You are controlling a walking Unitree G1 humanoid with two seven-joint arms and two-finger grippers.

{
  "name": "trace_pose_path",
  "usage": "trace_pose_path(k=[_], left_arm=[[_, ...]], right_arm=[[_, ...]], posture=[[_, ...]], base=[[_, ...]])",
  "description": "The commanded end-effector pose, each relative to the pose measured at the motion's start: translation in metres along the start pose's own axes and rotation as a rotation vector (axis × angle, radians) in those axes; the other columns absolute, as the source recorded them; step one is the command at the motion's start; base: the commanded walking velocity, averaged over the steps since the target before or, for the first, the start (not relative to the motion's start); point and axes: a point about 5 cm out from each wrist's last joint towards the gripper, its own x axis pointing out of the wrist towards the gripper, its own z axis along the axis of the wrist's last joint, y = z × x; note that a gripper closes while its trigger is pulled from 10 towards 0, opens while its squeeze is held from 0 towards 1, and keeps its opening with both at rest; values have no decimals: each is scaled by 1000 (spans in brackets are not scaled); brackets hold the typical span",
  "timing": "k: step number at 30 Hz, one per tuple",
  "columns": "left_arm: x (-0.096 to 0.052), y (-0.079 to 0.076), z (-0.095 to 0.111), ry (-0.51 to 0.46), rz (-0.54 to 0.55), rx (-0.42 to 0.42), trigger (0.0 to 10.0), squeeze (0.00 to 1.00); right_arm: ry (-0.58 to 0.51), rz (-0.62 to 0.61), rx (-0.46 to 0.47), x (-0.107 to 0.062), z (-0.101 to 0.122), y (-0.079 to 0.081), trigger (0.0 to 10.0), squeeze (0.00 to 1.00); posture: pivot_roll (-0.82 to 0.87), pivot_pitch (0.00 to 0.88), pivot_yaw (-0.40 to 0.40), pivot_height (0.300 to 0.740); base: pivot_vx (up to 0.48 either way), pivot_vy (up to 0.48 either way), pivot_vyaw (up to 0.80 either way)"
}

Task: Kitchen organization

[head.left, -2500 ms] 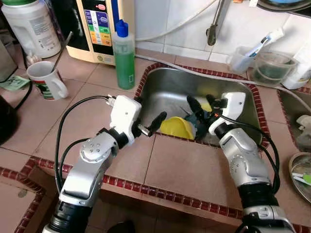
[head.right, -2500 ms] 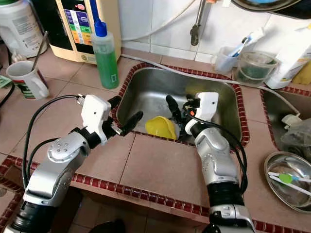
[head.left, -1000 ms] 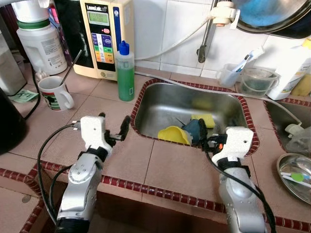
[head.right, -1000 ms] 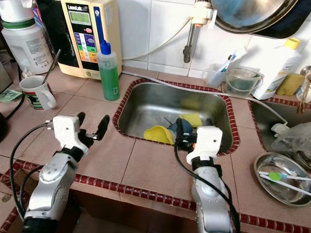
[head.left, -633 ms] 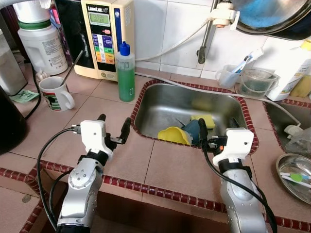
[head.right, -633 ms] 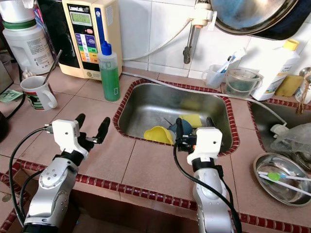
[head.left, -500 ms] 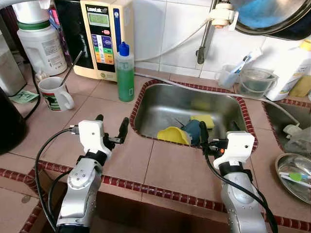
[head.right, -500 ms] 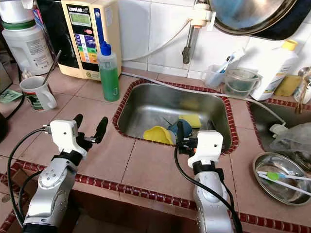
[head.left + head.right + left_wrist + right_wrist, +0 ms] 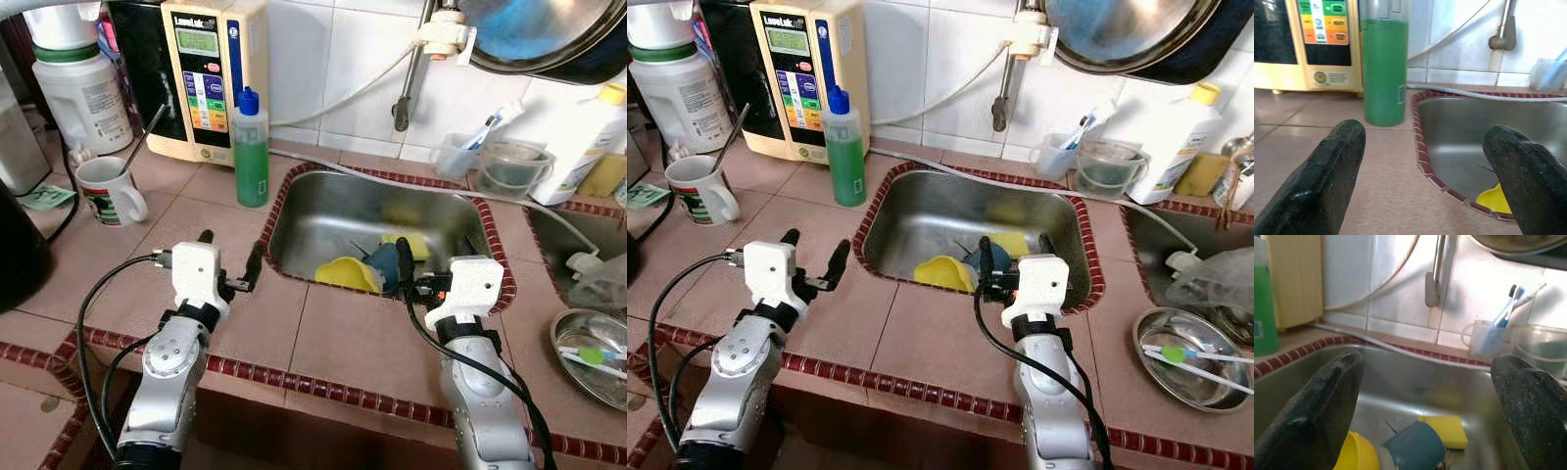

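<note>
From what I could judge, the organizing had hardly begun. The yellow cup [image 9: 345, 273], the blue cup [image 9: 384, 261] and the yellow sponge [image 9: 409, 243] lay together in the sink [image 9: 323, 201]. My left gripper [image 9: 231, 263] hovered wide and empty over the desk [image 9: 343, 333], beside the sink rim. My right gripper [image 9: 1011, 257] stood wide at the front edge, above the cups, holding nothing.
</note>
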Motion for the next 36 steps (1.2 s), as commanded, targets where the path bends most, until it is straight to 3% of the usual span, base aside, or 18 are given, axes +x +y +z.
trace_pose_path(k=[1,6,12,36], left_arm=[[0,-2,1,-10,-19,-9,10000,0],[0,-4,1,-13,-46,36,10000,0],[0,-6,3,-23,-57,16,10000,0],[2,-12,5,-40,-69,16,10000,0]], right_arm=[[-3,-15,-12,-1,-1,-6,10000,0],[0,-18,-16,-3,-2,-7,10000,0],[2,-15,-16,-4,-3,-7,10000,0],[4,34,-37,-1,-4,-7,10000,0]], posture=[[26,0,-30,740],[17,0,-18,740],[17,0,-20,740],[28,0,-55,740]], base=[[0,0,0],[0,0,0],[0,-41,0],[0,-465,0]])
